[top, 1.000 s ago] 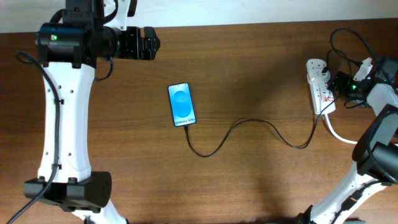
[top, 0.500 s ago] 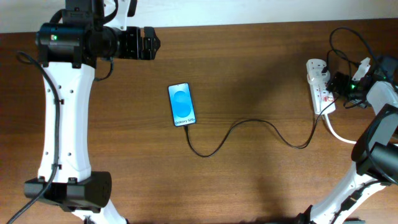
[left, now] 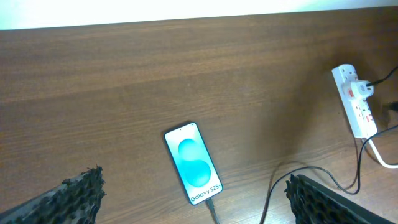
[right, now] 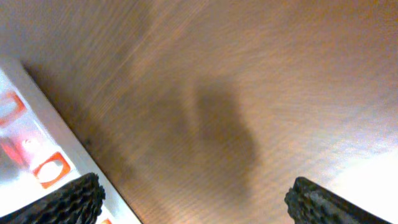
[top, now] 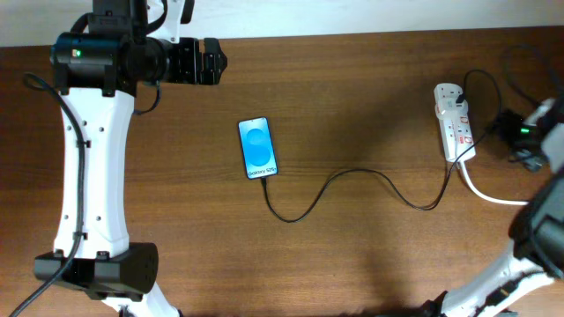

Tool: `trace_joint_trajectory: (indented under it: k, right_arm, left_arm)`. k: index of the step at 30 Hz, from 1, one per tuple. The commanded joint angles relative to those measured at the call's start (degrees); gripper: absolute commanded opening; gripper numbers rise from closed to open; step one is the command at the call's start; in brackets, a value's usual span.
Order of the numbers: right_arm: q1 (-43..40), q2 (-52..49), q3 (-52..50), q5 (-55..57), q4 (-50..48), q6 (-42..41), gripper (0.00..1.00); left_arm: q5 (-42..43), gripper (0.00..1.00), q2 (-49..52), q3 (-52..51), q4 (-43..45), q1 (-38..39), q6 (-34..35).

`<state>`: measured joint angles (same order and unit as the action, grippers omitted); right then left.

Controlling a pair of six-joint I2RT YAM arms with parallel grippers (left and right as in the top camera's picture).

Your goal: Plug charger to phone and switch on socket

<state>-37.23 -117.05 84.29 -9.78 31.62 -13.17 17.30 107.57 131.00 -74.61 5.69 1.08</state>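
Phone (top: 258, 148) lies flat mid-desk, screen lit blue, well apart from both arms. Charger (top: 352, 180) runs from the phone's lower end in a loose curve across the desk (top: 370, 88) to the socket (top: 454, 123) at the right edge; the tip looks seated in the phone, though too small to confirm. In the left wrist view the cable meets the phone's bottom edge too.

Left pincer (left: 193, 205) parked high at the far left, fingers spread wide, holding nothing. Right pincer (right: 193, 199) also wide and empty, hovering just beside the socket; its view shows only a blurred corner of the strip with red-orange marks.

Judged stage: plug step likely done, switch step either done or still pending. Can't read switch position from these views.

Risks:
- Right wrist view is motion-blurred, so aim at a small switch is poor; a miss could press the wrong rocker or shove the strip.
- Strip is unanchored; a sideways push could drag the charger and pull the tip out of the phone.
- Loose black wiring around the right arm could snag on the pincer.
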Motion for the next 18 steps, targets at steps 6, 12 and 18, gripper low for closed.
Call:
trace_joint_trajectory:
  k: [6,12,18]
  right_arm:
    - [-3.74,29.27,0.07,-18.95,2.95,3.76,0.98]
    - [3.28,49.31,0.07,-32.63,10.73,12.70,0.98]
    - [9.49,63.17,0.04,-29.40,34.53,14.27,0.98]
  left_arm:
    - [-0.20,0.99,-0.81,0.20,-0.13,-0.13,-0.31]
    - [-0.20,0.99,-0.81,0.20,-0.13,-0.13,-0.28]
    - [-0.20,1.00,-0.81,0.20,-0.13,-0.13,-0.28]
